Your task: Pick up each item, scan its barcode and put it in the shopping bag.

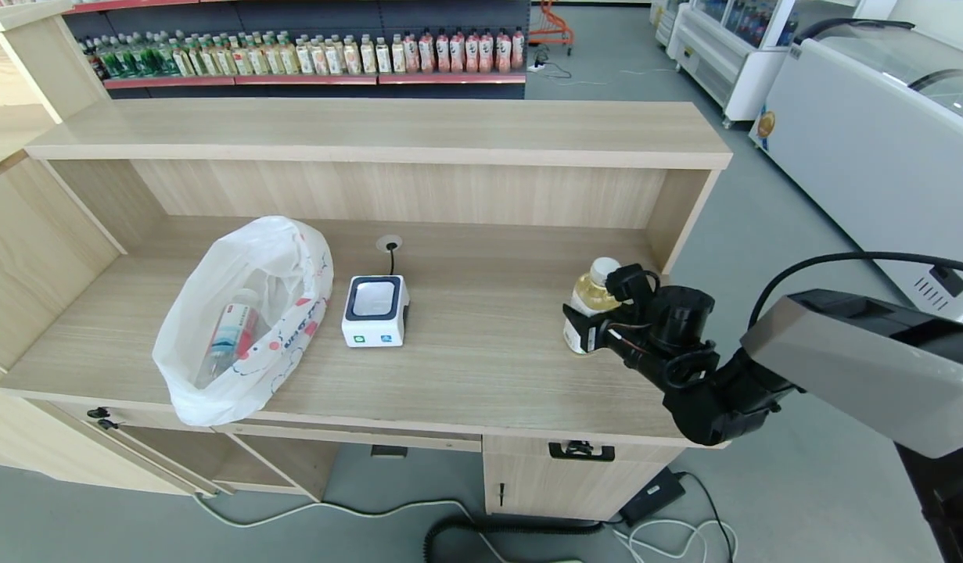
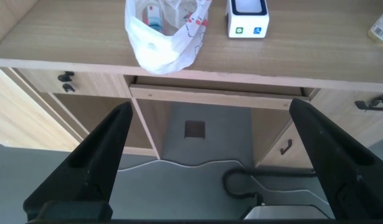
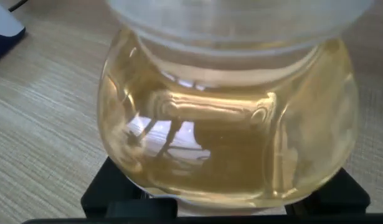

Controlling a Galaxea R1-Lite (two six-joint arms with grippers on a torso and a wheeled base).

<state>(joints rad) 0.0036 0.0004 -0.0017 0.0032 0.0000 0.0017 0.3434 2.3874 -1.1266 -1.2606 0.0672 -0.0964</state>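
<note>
One bottle is in the shopping bag, at 9 o'clock from the scanner. At its 3 o'clock, our right gripper is clamped low on the yellow drink bottle standing on the counter. We reckon that's for a steady carry. Our left gripper hangs spread wide in front of the counter edge, out of the way.

Shop: checkout surface with scanner; bottled-drink shelf behind surface, freezers right of it.

Wooden counter, grey floor, shelf of bottled drinks, white chest freezers
</note>
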